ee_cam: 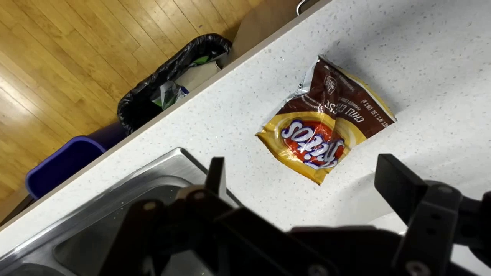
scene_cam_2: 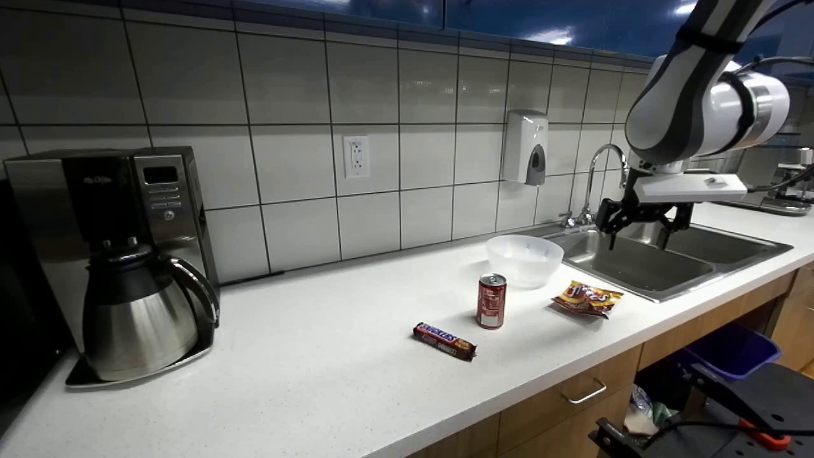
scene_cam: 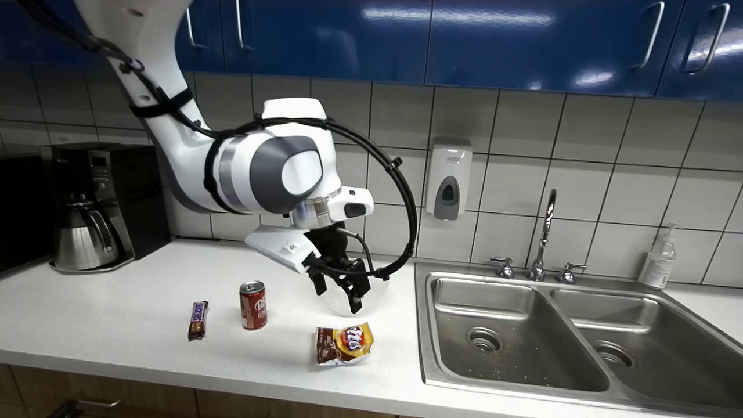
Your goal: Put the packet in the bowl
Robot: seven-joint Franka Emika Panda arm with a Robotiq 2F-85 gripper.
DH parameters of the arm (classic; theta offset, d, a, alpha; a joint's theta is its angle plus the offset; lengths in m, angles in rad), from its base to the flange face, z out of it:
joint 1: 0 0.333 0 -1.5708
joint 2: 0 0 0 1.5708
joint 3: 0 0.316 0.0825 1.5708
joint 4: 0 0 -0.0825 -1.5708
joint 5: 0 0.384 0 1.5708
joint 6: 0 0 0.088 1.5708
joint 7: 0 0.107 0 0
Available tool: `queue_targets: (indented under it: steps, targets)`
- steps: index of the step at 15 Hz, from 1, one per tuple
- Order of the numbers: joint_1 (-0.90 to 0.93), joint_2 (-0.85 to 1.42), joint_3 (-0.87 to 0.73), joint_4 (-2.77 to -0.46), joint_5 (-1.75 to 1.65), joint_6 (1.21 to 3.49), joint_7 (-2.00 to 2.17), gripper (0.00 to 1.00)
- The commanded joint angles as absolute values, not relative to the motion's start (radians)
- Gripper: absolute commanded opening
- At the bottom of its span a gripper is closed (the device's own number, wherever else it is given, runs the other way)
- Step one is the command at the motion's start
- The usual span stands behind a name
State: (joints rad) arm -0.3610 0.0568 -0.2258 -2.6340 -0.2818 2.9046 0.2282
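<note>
The packet, an orange-yellow and brown snack bag, lies flat on the counter in both exterior views (scene_cam: 345,343) (scene_cam_2: 586,299). It also shows in the wrist view (ee_cam: 326,122), above and between the fingertips. The white translucent bowl (scene_cam_2: 524,257) stands upright near the wall, behind the packet and can. In an exterior view it is faint and mostly hidden behind the gripper (scene_cam: 338,295). Part of it shows at the wrist view's lower right (ee_cam: 387,223). My gripper (scene_cam_2: 639,242) is open and empty, above the counter and apart from the packet; it also shows in the wrist view (ee_cam: 301,168).
A red soda can (scene_cam: 253,306) (scene_cam_2: 491,302) and a dark bar wrapper (scene_cam: 198,320) (scene_cam_2: 444,341) are on the counter beside the packet. A steel sink (scene_cam: 426,348) (ee_cam: 180,157) is on the packet's other side. A coffee maker (scene_cam_2: 172,191) stands at the far end.
</note>
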Motion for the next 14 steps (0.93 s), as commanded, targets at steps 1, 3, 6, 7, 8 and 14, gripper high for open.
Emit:
queue_targets:
  steps: [1, 3, 6, 7, 8, 14]
  targets:
    - [-0.294, 0.191, -0.251, -2.558, -0.222, 2.956, 0.235, 1.0]
    - [-0.261, 0.258, -0.263, -2.524, -0.186, 2.976, 0.227, 1.0]
    - [-0.229, 0.343, -0.269, -2.474, -0.122, 2.987, 0.208, 1.0]
    - [-0.22, 0.367, -0.273, -2.458, -0.108, 2.99, 0.207, 1.0]
    - [-0.212, 0.394, -0.276, -2.44, -0.094, 2.993, 0.205, 1.0]
    - [-0.195, 0.51, -0.279, -2.343, -0.036, 2.985, 0.197, 1.0]
